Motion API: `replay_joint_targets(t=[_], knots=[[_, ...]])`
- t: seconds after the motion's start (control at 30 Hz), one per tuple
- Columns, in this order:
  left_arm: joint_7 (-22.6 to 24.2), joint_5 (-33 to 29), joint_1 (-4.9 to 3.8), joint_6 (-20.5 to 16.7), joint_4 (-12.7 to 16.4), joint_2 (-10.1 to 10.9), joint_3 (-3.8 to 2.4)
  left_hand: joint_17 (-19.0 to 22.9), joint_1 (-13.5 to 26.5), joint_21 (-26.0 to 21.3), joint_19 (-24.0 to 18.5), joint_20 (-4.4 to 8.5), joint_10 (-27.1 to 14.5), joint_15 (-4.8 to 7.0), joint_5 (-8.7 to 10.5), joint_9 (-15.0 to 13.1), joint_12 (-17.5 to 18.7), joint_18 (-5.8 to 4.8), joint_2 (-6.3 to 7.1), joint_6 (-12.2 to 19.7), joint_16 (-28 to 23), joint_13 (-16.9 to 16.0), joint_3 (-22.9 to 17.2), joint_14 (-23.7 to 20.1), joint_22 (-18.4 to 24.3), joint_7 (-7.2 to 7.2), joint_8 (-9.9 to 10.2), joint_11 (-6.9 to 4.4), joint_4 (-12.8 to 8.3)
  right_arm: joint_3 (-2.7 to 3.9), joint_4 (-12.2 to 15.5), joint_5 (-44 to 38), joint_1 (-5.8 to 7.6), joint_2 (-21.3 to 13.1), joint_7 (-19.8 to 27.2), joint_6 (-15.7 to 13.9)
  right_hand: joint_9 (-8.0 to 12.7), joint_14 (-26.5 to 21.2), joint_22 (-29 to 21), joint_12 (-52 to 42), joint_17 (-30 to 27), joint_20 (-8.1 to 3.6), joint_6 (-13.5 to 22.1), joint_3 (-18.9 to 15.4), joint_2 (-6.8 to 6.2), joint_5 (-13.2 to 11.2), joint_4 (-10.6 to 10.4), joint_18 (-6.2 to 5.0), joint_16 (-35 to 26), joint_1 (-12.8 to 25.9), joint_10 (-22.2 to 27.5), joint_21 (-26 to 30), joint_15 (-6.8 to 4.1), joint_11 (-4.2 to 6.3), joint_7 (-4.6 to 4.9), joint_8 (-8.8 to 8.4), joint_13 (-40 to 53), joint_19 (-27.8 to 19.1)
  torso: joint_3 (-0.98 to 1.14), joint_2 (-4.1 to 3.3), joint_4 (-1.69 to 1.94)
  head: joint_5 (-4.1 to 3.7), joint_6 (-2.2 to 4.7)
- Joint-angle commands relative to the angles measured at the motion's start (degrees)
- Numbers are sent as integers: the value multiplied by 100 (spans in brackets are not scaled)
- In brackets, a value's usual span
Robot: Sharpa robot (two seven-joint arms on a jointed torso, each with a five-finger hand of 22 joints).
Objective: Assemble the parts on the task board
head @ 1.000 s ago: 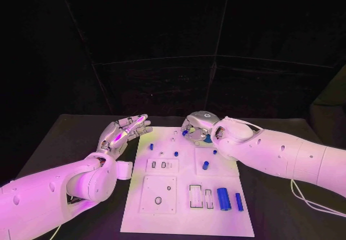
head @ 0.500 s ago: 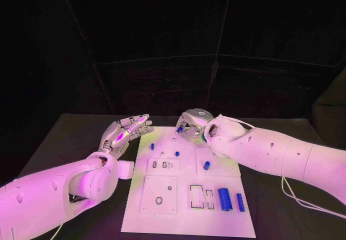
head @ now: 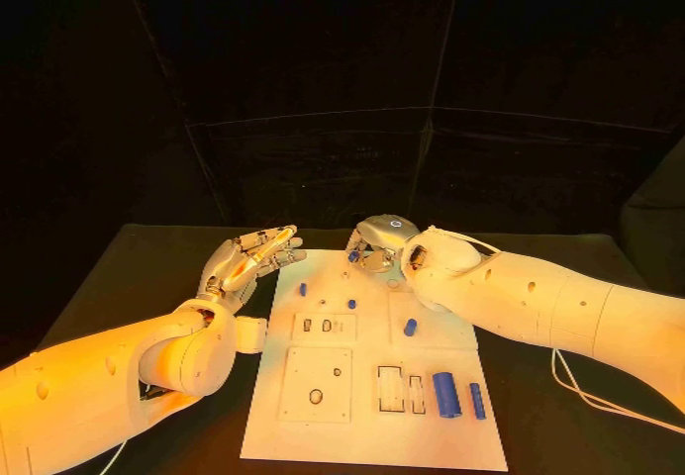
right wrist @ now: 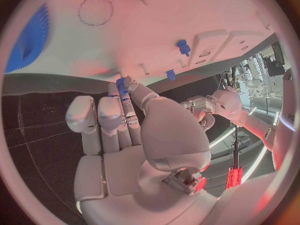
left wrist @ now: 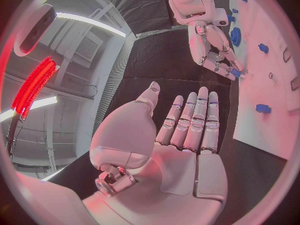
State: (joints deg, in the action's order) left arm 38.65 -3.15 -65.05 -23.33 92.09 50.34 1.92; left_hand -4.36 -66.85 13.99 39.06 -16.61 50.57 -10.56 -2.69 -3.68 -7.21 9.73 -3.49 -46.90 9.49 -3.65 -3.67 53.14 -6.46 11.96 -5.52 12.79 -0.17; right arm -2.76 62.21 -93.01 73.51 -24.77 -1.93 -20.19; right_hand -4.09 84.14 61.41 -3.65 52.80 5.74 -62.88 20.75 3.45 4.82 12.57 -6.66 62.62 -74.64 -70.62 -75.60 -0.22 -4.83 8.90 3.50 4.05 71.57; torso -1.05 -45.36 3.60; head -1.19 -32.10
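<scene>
Head view findings: the task board (head: 374, 435) lies flat on the black table (head: 129, 267) between the two arms. The right hand (head: 383, 247) is lowered over the board's far edge, fingers pointing down. In the right wrist view a small blue part (right wrist: 121, 86) sits pinched between the thumb and a fingertip, with the remaining fingers (right wrist: 87, 122) held loosely alongside; the pinched part is at or just above the board surface, and contact cannot be confirmed. A blue gear (right wrist: 28, 40) lies on the board to the right of that hand's fingertips.

The left hand (head: 245, 260) is raised off the board's left edge, palm turned inward, fingers straight and close together, thumb apart. Nothing is held in it, as the left wrist view confirms (left wrist: 181, 135).

On the board, nearer the robot than the right hand, two small blue pegs (head: 301, 290) and (head: 349, 305) stand near the left hand's side. A short blue cylinder (head: 410, 327) lies below the right forearm. Closest to the robot, well away from both hands, a larger blue cylinder (head: 446, 394) and a slimmer blue bar (head: 477, 401) lie side by side next to rectangular slots (head: 388, 388).
</scene>
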Motion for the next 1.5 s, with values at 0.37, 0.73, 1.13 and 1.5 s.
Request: replay_joint_targets(t=[0.37,0.73,1.13,1.5], knots=[[110,5,-13,54,-9,-20,-4,9,-17,8,36,4,-20,-15,-34,11,40,24,-53,70,-48,7,-6,-15,9,412,47,26,-49,4,-77,-80,16,91,-62,256,3,23,-42,21,-63,52,63,98,-119,1,-59,68,3,66,136,8,30,-13,22,14,-18,-64,-3,-16,5,6,-16],[103,5,-15,64,-16,-23,-4,10,-17,7,36,4,-22,-16,-34,12,42,23,-54,77,-52,7,-6,-17,11,413,50,27,-53,4,-133,-91,22,117,-82,204,45,-351,-1097,-3,-1061,232,1034,96,-565,-61,-328,-141,-726,172,1321,625,231,-250,191,-1,-49,-865,-5,-18,1,17,-14],[84,5,-18,78,-13,17,-4,16,-20,1,31,3,-34,-22,-34,14,52,18,-58,106,-68,8,-7,-33,17,417,65,32,-66,99,597,420,57,-562,-174,-250,-12,-858,-2112,-454,-2084,311,1468,-635,-756,98,-845,-314,-1281,-49,1560,1356,285,-287,246,63,6,-1595,7,-14,-31,24,-2],[61,5,-26,130,1,83,-4,24,-23,-5,25,2,-47,-29,-34,16,62,12,-64,122,-87,8,-9,-53,24,418,77,36,-79,247,1499,956,72,-1662,-699,205,-64,42,-125,-2078,-176,-80,884,-981,-1007,482,-1395,64,302,112,-575,104,-142,219,-94,267,950,9,56,31,-170,33,3]])
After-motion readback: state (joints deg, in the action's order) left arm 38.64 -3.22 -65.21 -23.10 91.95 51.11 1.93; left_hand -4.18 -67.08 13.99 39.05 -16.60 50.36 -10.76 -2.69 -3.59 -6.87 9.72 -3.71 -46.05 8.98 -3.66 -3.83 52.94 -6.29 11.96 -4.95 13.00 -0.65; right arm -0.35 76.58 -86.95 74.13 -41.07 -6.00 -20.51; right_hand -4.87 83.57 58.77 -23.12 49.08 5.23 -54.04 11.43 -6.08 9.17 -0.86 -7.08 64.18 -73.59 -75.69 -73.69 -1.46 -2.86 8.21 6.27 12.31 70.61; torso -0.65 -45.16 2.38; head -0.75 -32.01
